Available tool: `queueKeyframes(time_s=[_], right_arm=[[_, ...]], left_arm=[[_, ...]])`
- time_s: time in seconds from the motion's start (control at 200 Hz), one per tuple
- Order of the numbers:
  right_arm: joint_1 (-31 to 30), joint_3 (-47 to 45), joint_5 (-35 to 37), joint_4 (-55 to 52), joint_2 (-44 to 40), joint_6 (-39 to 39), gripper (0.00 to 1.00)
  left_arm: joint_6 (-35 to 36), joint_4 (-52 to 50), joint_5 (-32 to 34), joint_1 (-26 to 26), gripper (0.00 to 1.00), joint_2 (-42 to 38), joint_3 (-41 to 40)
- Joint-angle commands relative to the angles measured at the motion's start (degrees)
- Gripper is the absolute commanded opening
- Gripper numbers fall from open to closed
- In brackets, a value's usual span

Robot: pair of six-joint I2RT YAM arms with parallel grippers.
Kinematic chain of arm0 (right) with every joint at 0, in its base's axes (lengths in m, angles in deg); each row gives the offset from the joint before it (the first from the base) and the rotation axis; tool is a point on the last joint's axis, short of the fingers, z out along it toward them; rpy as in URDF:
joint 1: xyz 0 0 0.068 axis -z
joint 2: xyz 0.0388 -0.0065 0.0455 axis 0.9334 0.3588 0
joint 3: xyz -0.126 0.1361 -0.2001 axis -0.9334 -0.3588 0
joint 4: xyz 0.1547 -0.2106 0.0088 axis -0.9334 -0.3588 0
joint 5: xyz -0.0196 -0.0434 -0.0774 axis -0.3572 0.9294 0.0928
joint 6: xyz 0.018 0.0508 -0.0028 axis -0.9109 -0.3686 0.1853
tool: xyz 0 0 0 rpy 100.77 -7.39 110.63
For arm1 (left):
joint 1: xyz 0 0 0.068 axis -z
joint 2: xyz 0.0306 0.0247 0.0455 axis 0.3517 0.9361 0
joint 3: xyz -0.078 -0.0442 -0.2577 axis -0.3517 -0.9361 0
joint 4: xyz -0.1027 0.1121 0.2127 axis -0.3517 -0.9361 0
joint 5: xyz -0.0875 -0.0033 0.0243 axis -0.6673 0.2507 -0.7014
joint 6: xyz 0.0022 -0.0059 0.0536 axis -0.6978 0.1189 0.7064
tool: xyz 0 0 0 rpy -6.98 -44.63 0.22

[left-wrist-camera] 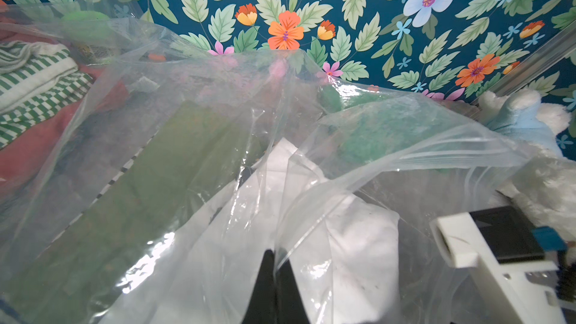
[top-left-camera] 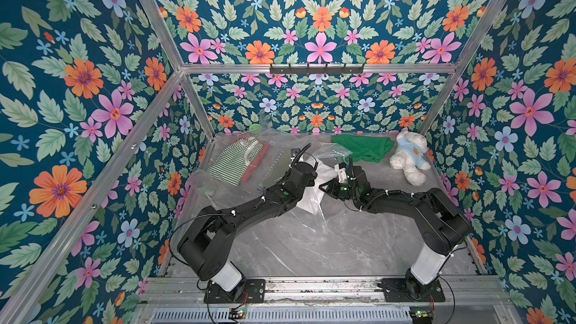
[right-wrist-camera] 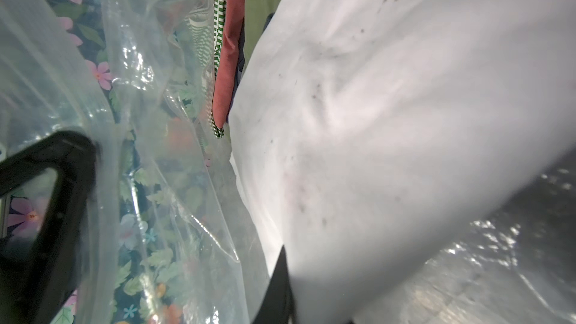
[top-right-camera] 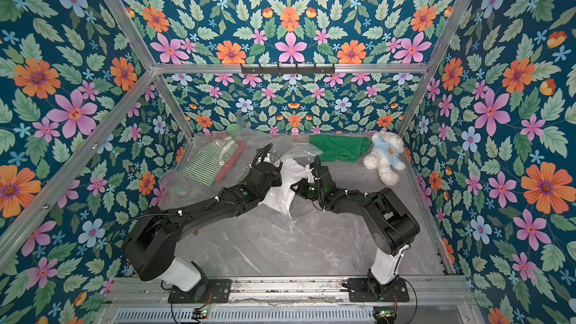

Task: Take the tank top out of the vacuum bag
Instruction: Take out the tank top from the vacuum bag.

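The vacuum bag (top-left-camera: 277, 154) lies diagonally, far-left to near-centre.

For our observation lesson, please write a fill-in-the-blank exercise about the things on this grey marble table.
The white plush teddy bear wears a light ___ shirt. The striped garment inside the clear crinkly plastic vacuum bag is white and ___. The left gripper pinches the bag with its jaws ___.
Missing words: blue; green; shut.
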Motion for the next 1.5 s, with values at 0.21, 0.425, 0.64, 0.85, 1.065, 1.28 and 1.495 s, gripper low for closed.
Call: queueKeyframes(time_s=[0.21,0.425,0.64,0.85,1.065,1.28,1.495], right_arm=[[1.83,-3.99,1.09,0.70,-4.14,-1.21,0.00],[5.00,-10.10,2.84,-3.22,-12.42,-0.27,0.00],[7.58,-15.56,4.61,-5.95,-17.30,-0.41,0.00],[12.35,-20.70,4.87,-11.15,-24.89,-1.18,0.00],[18.33,-24.91,5.56,-19.68,-34.38,-0.51,0.00],[24.03,-27.86,6.10,-27.45,-42.72,0.44,0.00],[29.53,-28.93,5.49,-34.29,-47.95,1.41,0.00]], left_arm=[[-0.93,1.16,0.87,-0.42,0.00,0.18,-0.33],[-2.01,1.24,0.07,-1.49,0.00,0.87,-0.61],[-2.43,0.59,-0.21,-1.78,0.00,2.02,-0.17],[-2.73,0.36,-0.03,-2.45,0.00,2.55,-0.52],[-3.17,0.36,-0.19,-3.31,0.00,2.92,-0.70],[-2.95,0.11,0.02,-4.98,0.00,2.56,-1.39],[-2.68,0.02,-0.05,-7.48,0.00,1.51,-2.78]])
